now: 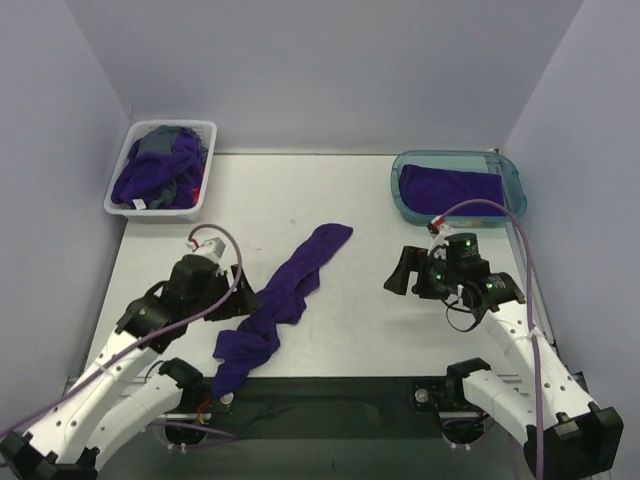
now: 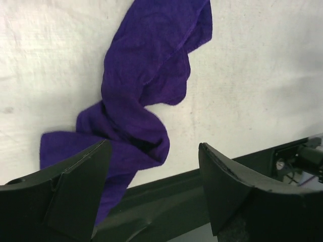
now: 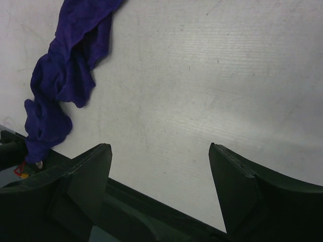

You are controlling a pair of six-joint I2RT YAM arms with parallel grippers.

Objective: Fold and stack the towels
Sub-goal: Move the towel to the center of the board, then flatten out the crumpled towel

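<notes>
A white slotted basket (image 1: 160,214) sits at the table's (image 1: 380,330) far-left corner, a teal tray (image 1: 516,190) far right.

My right gripper (image 3: 159,151) above the white table (image 3: 212,75), its two dark fingers (image 3: 81,186) spread wide with nothing between them, a crumpled purple towel (image 3: 60,85) trailing along the left, lower end reaching the table's dark edge

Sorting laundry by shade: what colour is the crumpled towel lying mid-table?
The crumpled terry-cloth towel is deep purple, clearest in the left wrist view.
</notes>
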